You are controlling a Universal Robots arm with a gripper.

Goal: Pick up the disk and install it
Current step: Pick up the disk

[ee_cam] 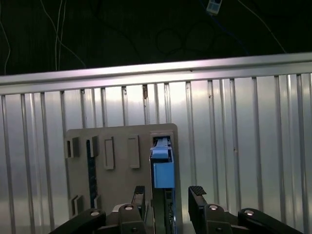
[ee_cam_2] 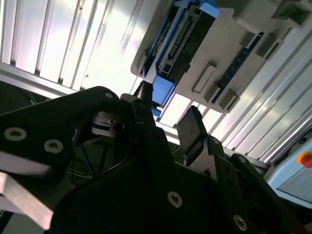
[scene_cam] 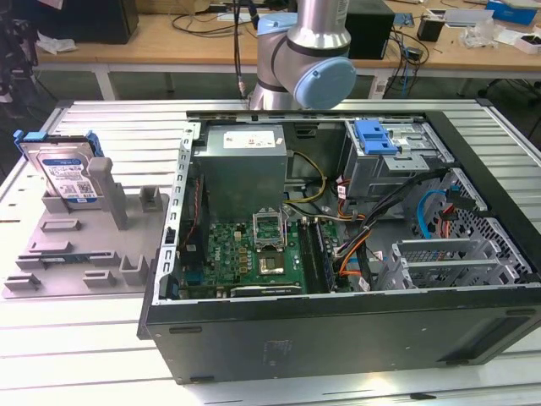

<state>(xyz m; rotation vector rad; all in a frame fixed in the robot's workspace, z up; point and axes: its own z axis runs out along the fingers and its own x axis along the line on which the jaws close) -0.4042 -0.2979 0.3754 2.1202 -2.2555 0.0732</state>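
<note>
While the disk (scene_cam: 68, 173) stands in the grey fixture (scene_cam: 84, 245), pick-up and installation both remain. Hand (ee_cam: 168, 195) hangs spread over it, empty.

The flat rectangular silver hard disk (scene_cam: 69, 173) has a white-and-blue label and a bright blue plastic frame, while the slotted plastic fixture (scene_cam: 76, 254) is plain pale grey and the ribbed metal tabletop (scene_cam: 84, 364) is silver, striped by parallel grooves. The open metal computer case (scene_cam: 338, 342) is black, with a green circuit board (scene_cam: 245, 249), a grey power-supply box (scene_cam: 245, 165), a blue plastic drive-bay latch (scene_cam: 376, 135) and orange cables (scene_cam: 348, 258). The silver robot arm (scene_cam: 325, 25) has light blue joint caps, and in both wrist views the jaws are black.
</note>
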